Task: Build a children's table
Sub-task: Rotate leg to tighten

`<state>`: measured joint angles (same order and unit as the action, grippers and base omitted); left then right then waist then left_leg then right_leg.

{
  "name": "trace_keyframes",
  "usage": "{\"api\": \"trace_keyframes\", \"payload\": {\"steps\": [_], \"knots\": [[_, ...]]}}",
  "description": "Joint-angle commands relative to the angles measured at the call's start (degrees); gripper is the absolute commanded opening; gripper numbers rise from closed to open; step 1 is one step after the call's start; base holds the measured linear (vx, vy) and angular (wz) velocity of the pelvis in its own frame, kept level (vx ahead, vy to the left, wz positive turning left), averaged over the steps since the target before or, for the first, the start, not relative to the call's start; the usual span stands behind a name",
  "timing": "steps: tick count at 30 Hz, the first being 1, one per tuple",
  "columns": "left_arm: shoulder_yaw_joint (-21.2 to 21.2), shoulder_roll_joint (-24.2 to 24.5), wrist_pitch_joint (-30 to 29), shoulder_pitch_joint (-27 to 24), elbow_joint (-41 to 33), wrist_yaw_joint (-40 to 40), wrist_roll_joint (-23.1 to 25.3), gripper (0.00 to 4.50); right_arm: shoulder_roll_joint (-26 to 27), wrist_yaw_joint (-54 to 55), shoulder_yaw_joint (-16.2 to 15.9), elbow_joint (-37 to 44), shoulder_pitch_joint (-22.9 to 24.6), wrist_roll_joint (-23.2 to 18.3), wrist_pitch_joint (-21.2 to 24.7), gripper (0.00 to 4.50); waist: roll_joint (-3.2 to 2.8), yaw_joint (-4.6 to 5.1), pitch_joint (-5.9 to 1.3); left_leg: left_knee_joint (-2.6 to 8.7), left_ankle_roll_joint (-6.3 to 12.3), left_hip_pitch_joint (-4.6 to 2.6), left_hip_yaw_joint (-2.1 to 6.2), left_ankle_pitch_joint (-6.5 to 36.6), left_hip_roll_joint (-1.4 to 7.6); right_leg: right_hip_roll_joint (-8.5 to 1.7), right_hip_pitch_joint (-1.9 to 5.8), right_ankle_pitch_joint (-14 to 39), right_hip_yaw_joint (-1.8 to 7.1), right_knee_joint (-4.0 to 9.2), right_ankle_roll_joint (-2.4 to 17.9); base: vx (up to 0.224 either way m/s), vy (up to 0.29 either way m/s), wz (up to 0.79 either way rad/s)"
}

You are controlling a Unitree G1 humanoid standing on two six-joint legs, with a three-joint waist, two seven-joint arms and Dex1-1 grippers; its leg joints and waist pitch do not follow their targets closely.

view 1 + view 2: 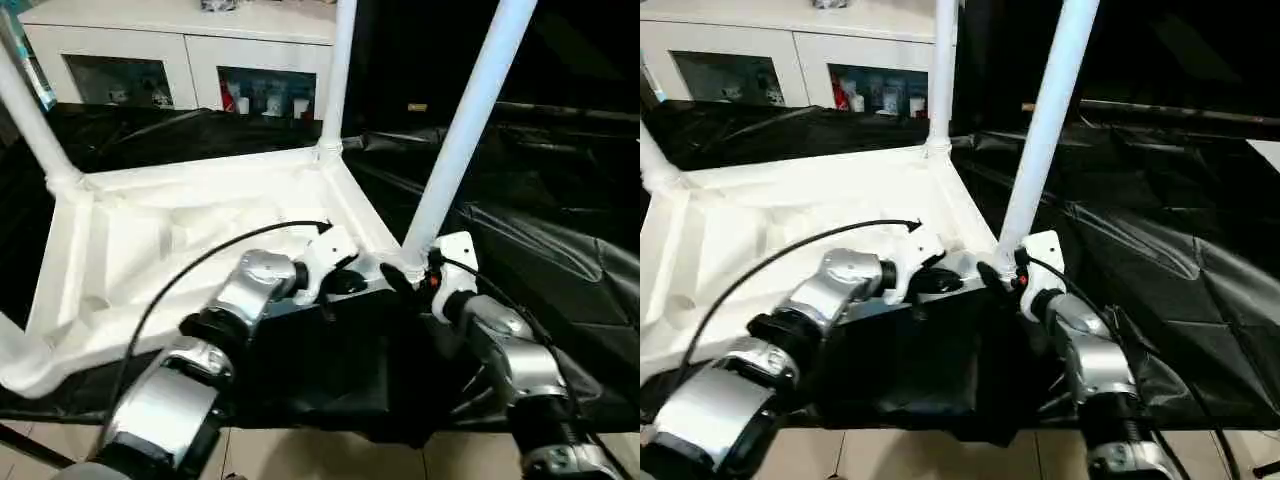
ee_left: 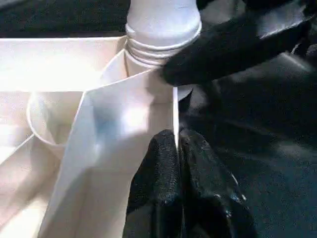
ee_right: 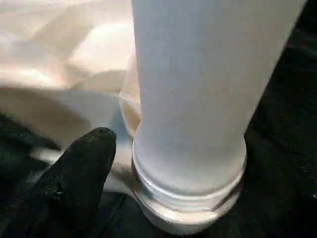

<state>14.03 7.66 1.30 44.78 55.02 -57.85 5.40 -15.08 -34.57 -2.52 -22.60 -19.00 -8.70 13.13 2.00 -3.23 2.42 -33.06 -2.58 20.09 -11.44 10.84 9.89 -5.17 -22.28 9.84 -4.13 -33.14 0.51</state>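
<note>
The white tabletop (image 1: 150, 240) lies upside down on black cloth, ribbed underside up. Upright white legs stand in its corner sockets: far left (image 1: 30, 120), far right (image 1: 340, 70) and near right (image 1: 465, 130). My left gripper (image 2: 177, 139) is shut on the thin rim of the tabletop just beside the near-right socket. My right gripper (image 1: 405, 278) is at the threaded base of the near-right leg (image 3: 198, 99). Its jaws stand around that base, and one black finger (image 3: 84, 168) sits slightly off the leg. The other finger is hidden behind the leg.
A white cabinet (image 1: 180, 60) with glass doors stands at the back. Black cloth (image 1: 540, 230) covers the surface right of the tabletop. A black cable (image 1: 190, 270) arcs over my left forearm. Tiled floor (image 1: 330, 455) shows at the near edge.
</note>
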Motion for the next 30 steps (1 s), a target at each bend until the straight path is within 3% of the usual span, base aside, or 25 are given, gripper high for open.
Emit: {"api": "trace_keyframes", "payload": {"steps": [1,2,3,6,7,8,12,13,17,18,20,26,30], "knots": [[1.3,0.4,1.9,-1.6,-1.7,-6.6,-1.6,0.00,-1.5,-7.3,-2.9,3.2,0.4,-1.4,0.1,4.01,0.41,-0.40,-2.81,4.24,3.63,-0.14,1.86,15.4,3.67,-4.39,2.06,19.4,2.90,4.57,9.7,0.000,0.000,0.00],[1.8,2.1,1.5,-2.6,-3.5,-10.3,-2.3,0.00,-4.5,-11.5,-2.8,5.1,1.1,-2.9,2.0,4.01,0.88,-0.32,-3.04,4.06,4.28,0.09,1.68,13.7,3.58,-4.30,2.23,16.6,2.88,4.19,10.6,0.000,0.000,0.00],[2.0,2.7,1.3,-3.0,-4.1,-11.9,-2.6,0.00,-5.6,-13.2,-2.7,5.8,1.3,-3.4,2.6,4.01,0.77,-0.65,-3.21,3.86,5.21,0.12,1.67,11.1,3.68,-4.36,2.58,12.5,2.90,3.51,11.9,0.000,0.000,0.00],[2.0,4.0,0.8,-3.8,-5.5,-15.3,-3.5,0.00,-7.7,-15.9,-2.0,6.6,1.5,-4.0,3.0,4.01,0.55,-0.82,-3.57,3.36,7.21,0.08,1.35,6.1,3.66,-4.17,2.44,3.8,2.82,2.47,15.1,0.000,0.000,0.00],[2.0,4.2,0.6,-4.1,-5.8,-15.9,-3.7,0.00,-8.1,-16.4,-1.9,6.8,1.6,-4.1,3.1,4.01,1.18,-0.87,-3.61,3.23,7.61,0.14,1.20,5.6,3.65,-4.14,2.46,2.8,2.81,2.35,15.5,0.000,0.000,0.00],[2.2,5.0,-0.5,-4.7,-7.2,-18.3,-4.4,0.00,-8.9,-17.4,-1.6,7.2,1.6,-4.4,3.3,4.01,0.90,-1.39,-3.45,3.22,8.12,0.12,1.12,4.6,3.83,-4.14,2.38,2.3,2.74,2.13,16.1,0.000,0.000,0.00],[2.6,6.6,-2.5,-6.4,-10.6,-22.6,-5.8,0.00,-10.5,-20.1,-2.2,7.8,1.5,-4.9,3.2,4.01,0.64,-2.17,-3.16,3.44,6.70,-0.06,0.96,7.2,4.10,-4.14,2.17,7.6,2.67,2.51,15.2,0.000,0.000,0.00],[2.6,6.9,-2.8,-6.8,-11.5,-23.2,-6.1,0.00,-10.9,-20.9,-2.8,8.0,1.6,-5.1,3.3,4.01,1.11,-2.17,-3.03,3.52,5.84,-0.04,0.95,8.5,4.09,-4.14,2.12,9.9,2.68,2.77,14.6,0.000,0.000,0.00],[2.7,7.4,-3.3,-7.4,-12.7,-23.7,-6.2,0.00,-11.4,-22.6,-4.3,8.2,1.6,-4.9,3.6,4.01,0.94,-2.09,-2.88,3.71,4.04,-0.10,1.15,10.6,3.93,-4.30,1.95,15.1,2.83,3.31,12.4,0.000,0.000,0.00],[2.6,7.6,-3.3,-7.4,-12.8,-23.7,-6.1,0.00,-11.5,-23.1,-4.9,8.0,1.6,-4.2,3.3,4.01,1.43,-2.02,-2.89,3.71,3.79,0.00,1.18,10.8,3.87,-4.32,1.95,16.2,2.83,3.41,11.8,0.000,0.000,0.00],[2.6,7.8,-3.6,-7.6,-13.4,-23.7,-6.0,0.00,-11.6,-23.9,-5.9,7.7,1.5,-3.3,3.0,4.01,1.30,-2.01,-2.84,3.76,3.43,0.01,1.34,10.7,3.81,-4.40,1.85,17.7,2.88,3.52,10.9,0.000,0.000,0.00],[2.7,8.5,-4.6,-8.2,-15.1,-23.6,-6.2,0.00,-12.1,-24.8,-6.6,7.1,1.2,-3.0,2.8,3.56,1.31,-1.94,-2.97,3.61,3.96,0.04,1.27,9.1,3.74,-4.24,1.92,14.1,2.90,3.11,11.7,0.000,0.000,0.00],[2.7,8.5,-4.9,-8.3,-15.3,-23.4,-6.1,0.00,-12.2,-24.9,-6.7,6.9,1.1,-3.2,2.8,3.28,1.38,-1.95,-2.92,3.55,3.87,0.05,1.27,9.4,3.71,-4.23,1.94,14.7,2.90,3.17,11.8,0.000,0.000,0.00]]}}
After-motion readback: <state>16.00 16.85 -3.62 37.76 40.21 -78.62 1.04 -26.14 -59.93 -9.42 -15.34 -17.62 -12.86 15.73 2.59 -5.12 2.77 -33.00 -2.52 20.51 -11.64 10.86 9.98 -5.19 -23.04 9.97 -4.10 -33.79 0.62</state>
